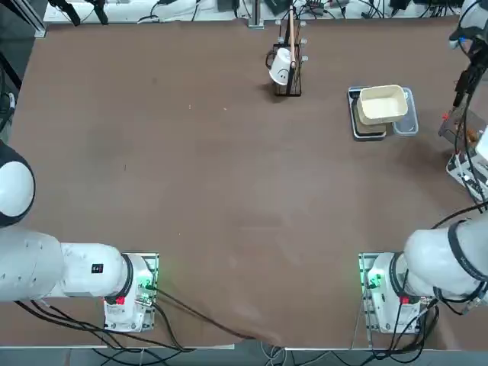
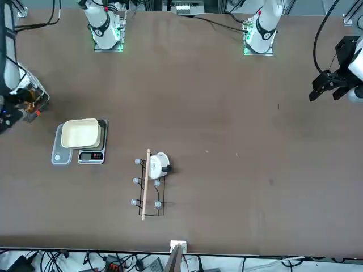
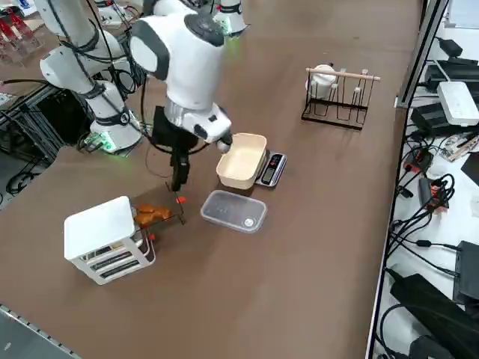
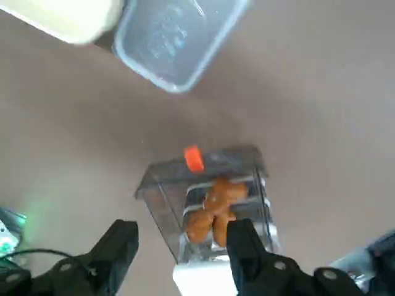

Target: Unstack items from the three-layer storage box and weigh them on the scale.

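— Where are the items (image 4: pixel 215 209)?
— Orange-brown lumps in the pulled-out clear drawer (image 3: pixel 161 217) of the three-layer storage box (image 3: pixel 105 238), near the table (image 3: pixel 314 247) edge.
— And the right pincer (image 4: pixel 179 243)?
— Above that drawer, fingers spread apart, holding nothing.
— The scale (image 3: pixel 271 168)?
— Further along, under a cream tub (image 3: pixel 242 161), with a clear tray (image 3: pixel 233 211) between it and the box.

I see bright, even light from above. Table (image 1: pixel 191 191) brown, no glare, soft small shadows. Wrist view blurry: clear tray (image 4: pixel 176 40) and orange lumps (image 4: pixel 216 209) fuzzy. Green lamps glow at arm bases (image 1: pixel 374 278).
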